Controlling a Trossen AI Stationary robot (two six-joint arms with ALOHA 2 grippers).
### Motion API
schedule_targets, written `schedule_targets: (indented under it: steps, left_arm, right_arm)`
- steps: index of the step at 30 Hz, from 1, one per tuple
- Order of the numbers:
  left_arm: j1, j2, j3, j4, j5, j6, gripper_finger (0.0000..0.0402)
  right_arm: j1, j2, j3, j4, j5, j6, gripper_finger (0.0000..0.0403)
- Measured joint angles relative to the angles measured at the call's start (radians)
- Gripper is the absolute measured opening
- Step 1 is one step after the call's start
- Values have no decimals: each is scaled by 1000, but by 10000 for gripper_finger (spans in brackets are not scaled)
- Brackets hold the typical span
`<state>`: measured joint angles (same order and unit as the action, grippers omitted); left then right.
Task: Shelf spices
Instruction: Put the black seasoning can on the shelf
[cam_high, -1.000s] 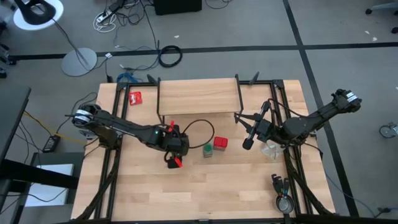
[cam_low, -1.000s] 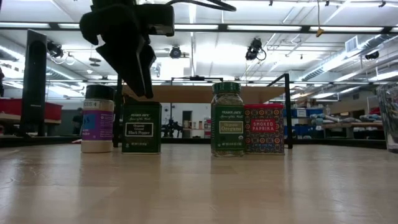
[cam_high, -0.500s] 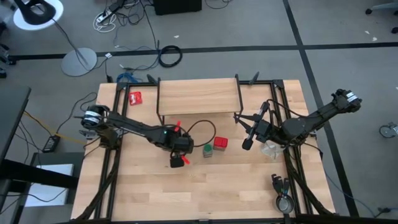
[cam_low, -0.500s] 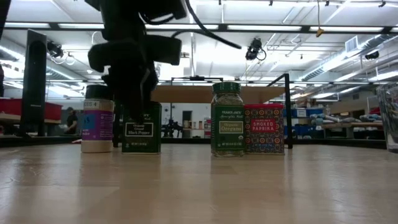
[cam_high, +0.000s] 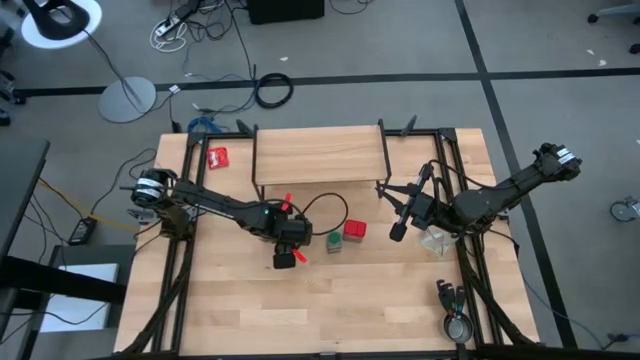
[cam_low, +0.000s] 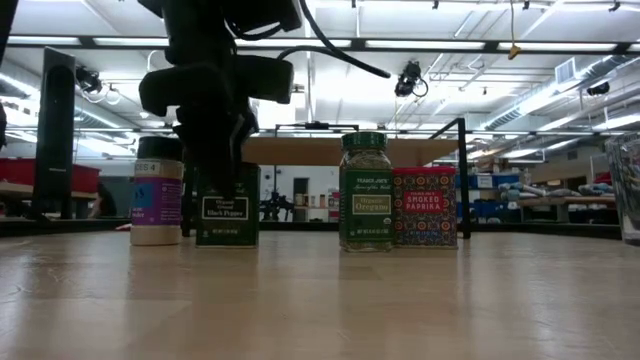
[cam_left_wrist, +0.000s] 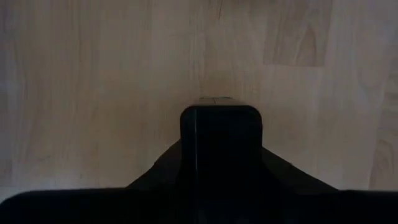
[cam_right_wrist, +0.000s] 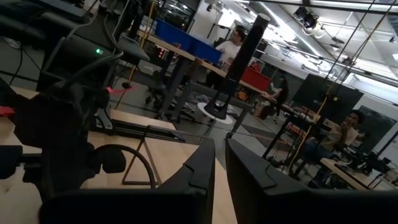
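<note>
- Left gripper (cam_high: 285, 250) points straight down at mid-table, arm stretched out low (finger gap hidden).
- Right gripper (cam_high: 397, 231) hovers level, fingers nearly together.

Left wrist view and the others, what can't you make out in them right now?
- Left pincer: the left wrist view has a dark block at its lower middle, so whether it grips the dark olive square tin is unclear.
- Black-capped purple-labelled jar: hidden under the left arm in the high view.
- Dark olive tin's top: covered by the pincer in the low view.
- Right pincer: fingertips out of sight in the low view.
</note>
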<state>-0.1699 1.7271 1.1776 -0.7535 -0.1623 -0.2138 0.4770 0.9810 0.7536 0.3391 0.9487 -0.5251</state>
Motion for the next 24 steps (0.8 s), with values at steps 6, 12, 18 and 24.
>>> schedule_targets:
  steps: [6,12,18,24]
  left_arm:
    - [0,0,86,-56,-1,24,119]
    - [0,0,295,-268,-57,98,119]
    - [41,-2,562,-562,-169,238,119]
    - [198,-2,760,-710,-206,364,119]
  right_arm:
    - [0,0,0,-1,0,0,39]
    - [0,0,0,-2,0,0,39]
    - [0,0,0,-6,0,-1,39]
    - [0,0,0,-5,0,-2,39]
